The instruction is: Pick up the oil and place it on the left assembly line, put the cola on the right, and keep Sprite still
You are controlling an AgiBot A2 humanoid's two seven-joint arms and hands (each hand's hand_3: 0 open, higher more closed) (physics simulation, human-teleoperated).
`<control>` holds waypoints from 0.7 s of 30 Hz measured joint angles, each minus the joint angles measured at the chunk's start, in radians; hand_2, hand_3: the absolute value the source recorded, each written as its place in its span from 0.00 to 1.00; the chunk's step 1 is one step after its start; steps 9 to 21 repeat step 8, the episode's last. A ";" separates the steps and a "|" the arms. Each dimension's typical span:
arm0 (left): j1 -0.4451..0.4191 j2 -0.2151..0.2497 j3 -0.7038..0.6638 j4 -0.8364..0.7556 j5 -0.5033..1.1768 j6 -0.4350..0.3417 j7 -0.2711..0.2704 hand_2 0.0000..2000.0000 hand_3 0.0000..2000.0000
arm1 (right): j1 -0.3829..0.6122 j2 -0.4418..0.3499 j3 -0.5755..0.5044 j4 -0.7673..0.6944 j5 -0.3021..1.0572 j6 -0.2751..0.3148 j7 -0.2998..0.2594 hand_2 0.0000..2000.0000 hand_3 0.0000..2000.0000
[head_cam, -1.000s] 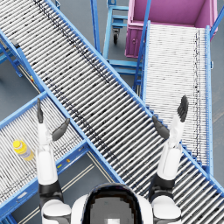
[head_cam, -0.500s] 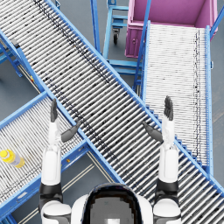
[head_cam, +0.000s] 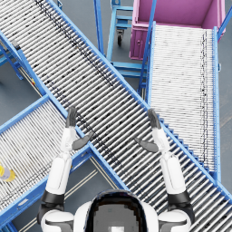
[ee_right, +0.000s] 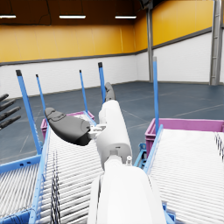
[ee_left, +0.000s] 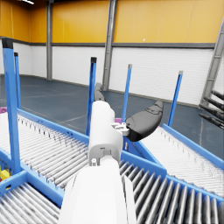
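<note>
White forearms rise from the bottom of the head view, one on each side. The left hand (head_cam: 71,129) is open: the dark fingers point straight away from the robot and the thumb stands out toward the middle, with nothing in it. The right hand (head_cam: 156,131) is open in the same way, thumb turned inward, and also holds nothing. The two hands are well apart. Both hang over the near part of the middle conveyor (head_cam: 90,77), a long band of grey rollers with blue side rails that runs slantwise from the lower right to the upper left. I cannot tell if they touch the rollers.

On the robot's left lies the left conveyor (head_cam: 31,136), lower than the middle one. On its rollers, at the very edge of the head view, sits a small yellow thing; by its colour I take it for the oil (head_cam: 4,173), but it is half cut off and too small to be sure. It is well apart from the left hand.

Farther, on the robot's right, the right conveyor (head_cam: 181,90) runs away from the robot. At its far end stands a pink bin (head_cam: 138,45).

Both wrist views show blue posts (ee_right: 101,83) standing up from the rails, and behind them a hall wall (ee_right: 65,43), yellow above and white below.
</note>
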 measured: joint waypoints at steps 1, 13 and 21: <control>-0.001 0.000 0.002 0.000 -0.002 0.001 0.001 0.00 0.00 | -0.001 0.001 0.002 0.000 -0.002 0.001 -0.001 0.00 0.00; -0.002 -0.001 0.005 0.001 -0.008 0.002 0.002 0.00 0.00 | -0.003 0.004 0.007 -0.001 -0.008 0.002 -0.002 0.00 0.00; -0.002 -0.001 0.005 0.001 -0.008 0.002 0.002 0.00 0.00 | -0.003 0.004 0.007 -0.001 -0.008 0.002 -0.002 0.00 0.00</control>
